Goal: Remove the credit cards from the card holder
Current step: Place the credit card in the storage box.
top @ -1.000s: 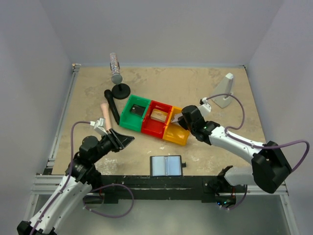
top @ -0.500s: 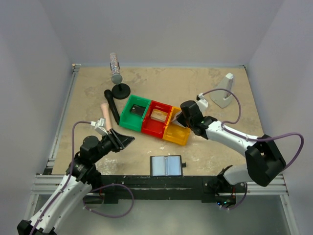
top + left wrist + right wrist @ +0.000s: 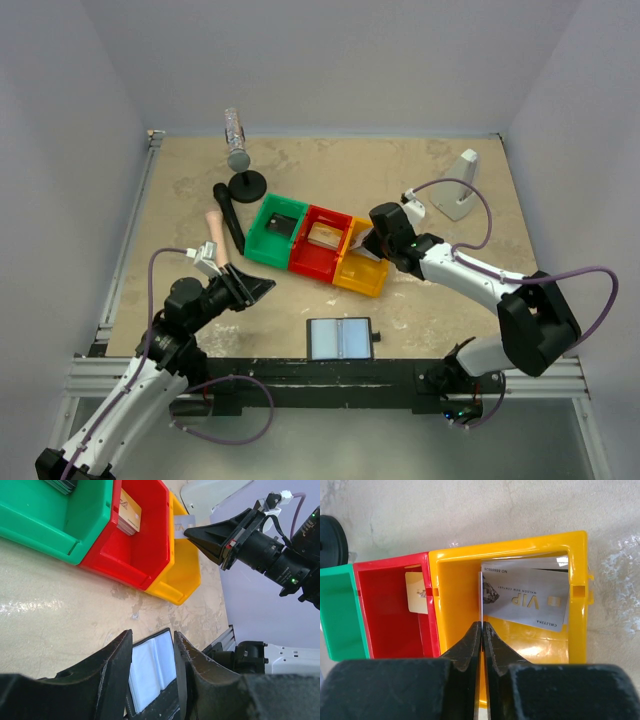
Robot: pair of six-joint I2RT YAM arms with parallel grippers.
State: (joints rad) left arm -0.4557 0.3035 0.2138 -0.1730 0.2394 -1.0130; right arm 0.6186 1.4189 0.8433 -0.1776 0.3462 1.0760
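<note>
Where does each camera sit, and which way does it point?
Top external: above and behind the robot, looking down on the table; shows left arm, right arm, left claw, right claw.
Left wrist: on the left arm, looking past its open claw at the card holder and right claw.
Right wrist: on the right arm, looking down into the yellow bin; its claw pinches a card.
Shared: all show the red bin and yellow bin.
</note>
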